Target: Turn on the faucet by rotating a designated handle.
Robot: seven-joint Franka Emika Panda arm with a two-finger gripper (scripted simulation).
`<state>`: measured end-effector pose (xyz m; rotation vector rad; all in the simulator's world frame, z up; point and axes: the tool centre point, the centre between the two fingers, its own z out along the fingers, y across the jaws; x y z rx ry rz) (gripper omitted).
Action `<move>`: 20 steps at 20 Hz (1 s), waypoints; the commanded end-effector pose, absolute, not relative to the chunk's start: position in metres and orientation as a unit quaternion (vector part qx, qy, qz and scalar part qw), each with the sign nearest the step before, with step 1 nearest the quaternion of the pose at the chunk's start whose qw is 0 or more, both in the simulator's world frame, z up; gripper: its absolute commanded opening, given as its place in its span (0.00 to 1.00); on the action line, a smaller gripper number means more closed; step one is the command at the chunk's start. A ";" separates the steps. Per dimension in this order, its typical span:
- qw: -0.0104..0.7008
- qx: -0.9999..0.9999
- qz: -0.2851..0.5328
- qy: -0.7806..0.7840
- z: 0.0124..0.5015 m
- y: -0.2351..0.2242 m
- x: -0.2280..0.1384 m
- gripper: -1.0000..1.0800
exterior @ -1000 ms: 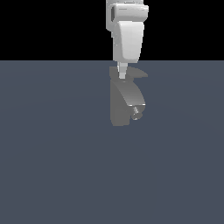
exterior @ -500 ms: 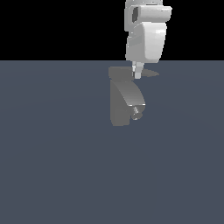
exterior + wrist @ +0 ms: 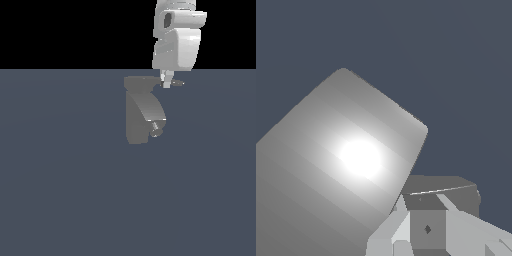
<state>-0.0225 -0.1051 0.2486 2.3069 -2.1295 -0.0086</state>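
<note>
The grey faucet (image 3: 139, 117) stands upright on the dark floor, with its round nozzle (image 3: 157, 131) on the exterior view's right. Its flat cap (image 3: 140, 82) is on top. The thin handle (image 3: 177, 83) projects from the cap toward the exterior view's right. My white gripper (image 3: 167, 81) hangs straight down, fingers together, with its tips at the handle, just right of the cap. In the wrist view the cap (image 3: 346, 165) is a large glaring grey face, the gripper (image 3: 423, 235) is beside its edge, and a grey piece that seems to be the handle (image 3: 443, 186) lies just past the fingertips.
The dark blue-grey floor (image 3: 75, 200) spreads all around the faucet. The white arm (image 3: 177, 45) rises above the gripper against a black background.
My gripper has moved toward the exterior view's right along the faucet's top. The handle's tip now reaches further right, beside the fingertips.
</note>
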 end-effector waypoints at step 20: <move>0.000 0.728 0.000 -0.686 0.248 -0.167 0.028 0.00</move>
